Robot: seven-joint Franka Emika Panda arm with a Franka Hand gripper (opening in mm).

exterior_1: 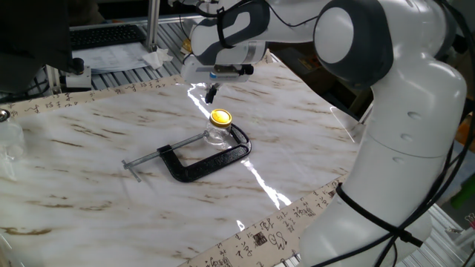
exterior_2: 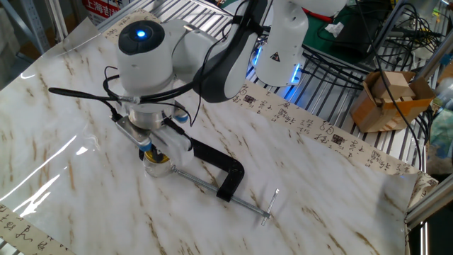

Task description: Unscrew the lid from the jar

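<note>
One fixed view shows the marble-patterned surface (exterior_1: pixel 89 159) carrying a black C-clamp (exterior_1: pixel 199 161) that lies flat near the middle, its screw bar running out toward 9 o'clock. The jar (exterior_1: pixel 216 136) sits in the clamp's mouth at its 1 o'clock end, apparently pinched there, upright, with the lid (exterior_1: pixel 220 117) seated on top. The gripper (exterior_1: pixel 211 93) hangs above and toward 11 o'clock of the lid, apart from it; its dark fingers look close together, but I cannot tell for sure whether they are pressed shut.

In the other fixed view the wrist covers most of the lid, and the glass body (exterior_2: pixel 157 167) shows below it.

Risks, as I judge them: the fingers look too narrow to straddle the cap, so a straight descent could land them on its top and press the jar down. An off-centre grip could skid round the rim. If the clamp holds loosely, jar and clamp may turn together on the smooth surface.

The jar is small, squat, clear glass with rounded shoulders. The lid is bright yellow, round, darker at its centre.
</note>
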